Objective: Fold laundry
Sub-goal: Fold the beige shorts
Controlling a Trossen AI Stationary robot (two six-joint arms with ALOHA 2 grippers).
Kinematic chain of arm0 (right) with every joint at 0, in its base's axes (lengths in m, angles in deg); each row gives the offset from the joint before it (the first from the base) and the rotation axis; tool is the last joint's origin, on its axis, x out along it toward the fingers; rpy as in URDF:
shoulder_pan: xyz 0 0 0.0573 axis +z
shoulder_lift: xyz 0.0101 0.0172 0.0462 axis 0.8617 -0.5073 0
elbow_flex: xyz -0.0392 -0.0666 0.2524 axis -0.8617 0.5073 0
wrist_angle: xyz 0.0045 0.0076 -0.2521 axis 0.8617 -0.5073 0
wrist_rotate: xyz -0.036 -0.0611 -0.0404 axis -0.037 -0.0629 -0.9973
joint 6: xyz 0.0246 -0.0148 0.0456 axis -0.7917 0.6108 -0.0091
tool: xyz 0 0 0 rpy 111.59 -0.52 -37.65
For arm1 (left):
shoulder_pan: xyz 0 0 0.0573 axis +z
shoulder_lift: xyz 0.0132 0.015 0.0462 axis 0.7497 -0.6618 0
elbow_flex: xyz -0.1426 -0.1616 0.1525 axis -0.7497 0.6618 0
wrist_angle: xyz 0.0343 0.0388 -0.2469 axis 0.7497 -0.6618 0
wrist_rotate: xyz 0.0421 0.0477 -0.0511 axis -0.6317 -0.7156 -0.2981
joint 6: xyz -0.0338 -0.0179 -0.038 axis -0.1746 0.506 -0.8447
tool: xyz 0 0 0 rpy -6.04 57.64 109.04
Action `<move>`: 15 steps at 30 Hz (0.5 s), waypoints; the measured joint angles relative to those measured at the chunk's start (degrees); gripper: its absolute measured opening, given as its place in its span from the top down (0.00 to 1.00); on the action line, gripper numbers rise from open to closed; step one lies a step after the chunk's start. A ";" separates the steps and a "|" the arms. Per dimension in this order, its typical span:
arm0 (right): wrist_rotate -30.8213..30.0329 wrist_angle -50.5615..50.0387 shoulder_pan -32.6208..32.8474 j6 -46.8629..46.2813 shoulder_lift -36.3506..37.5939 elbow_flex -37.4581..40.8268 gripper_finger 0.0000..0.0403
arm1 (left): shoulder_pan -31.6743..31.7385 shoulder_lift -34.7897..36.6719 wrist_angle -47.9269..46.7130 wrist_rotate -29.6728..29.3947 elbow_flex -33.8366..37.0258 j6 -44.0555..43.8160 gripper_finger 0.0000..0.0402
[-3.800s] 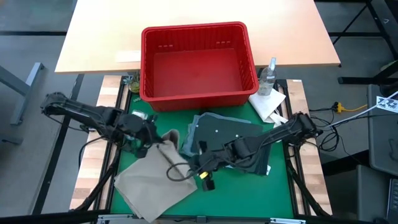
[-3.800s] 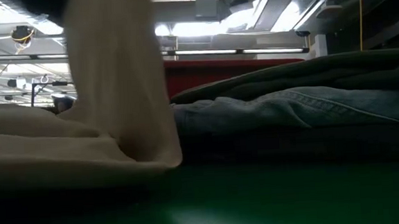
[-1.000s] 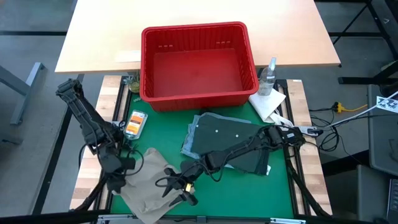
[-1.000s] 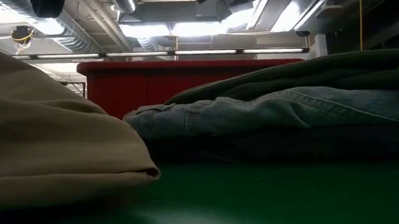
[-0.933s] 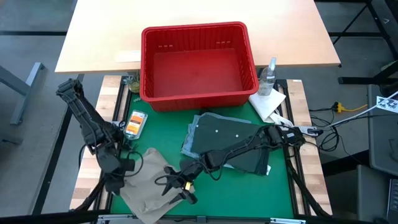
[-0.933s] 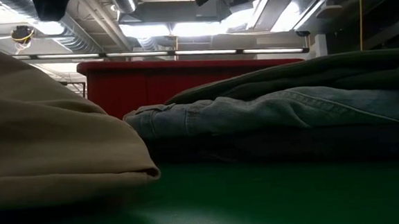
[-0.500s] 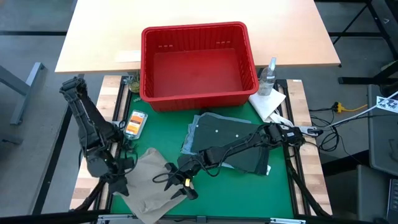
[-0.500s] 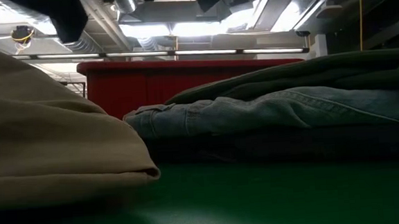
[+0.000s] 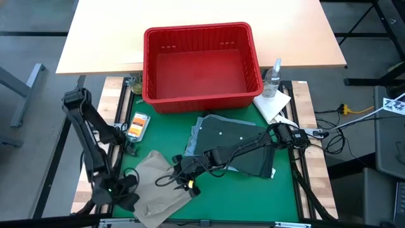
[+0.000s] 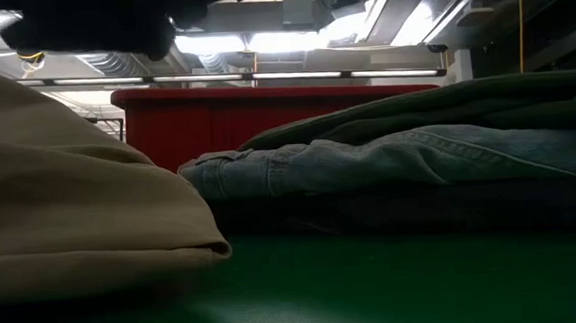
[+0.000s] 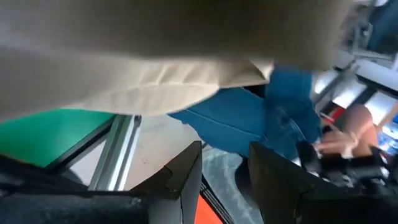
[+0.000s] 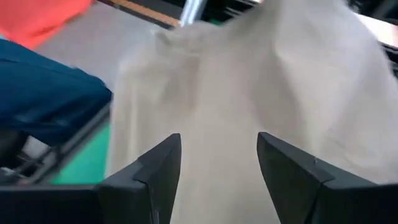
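Your right end effector (image 9: 181, 182) hangs released directly above the beige khaki piece (image 9: 155, 183); left end effector (image 9: 130, 197), grip unclear, sits at its edge.

The basket (image 9: 201, 63) sits at the back of the table, with the stack of folded garments (image 9: 231, 149) right in front of it on the mat (image 9: 253, 196). The khaki piece (image 9: 155, 187) lies to the left of that stack, closer to the front edge. A spray bottle (image 9: 273, 77) stands to the right of the basket, next to a cloth sheet (image 9: 273, 106), and a small packet (image 9: 137, 125) lies off the basket's front left corner.
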 joint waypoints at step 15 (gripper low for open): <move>-19.05 -16.66 0.09 5.77 -0.48 0.02 0.48 | 5.81 -16.18 -5.63 13.71 -0.04 -1.15 0.69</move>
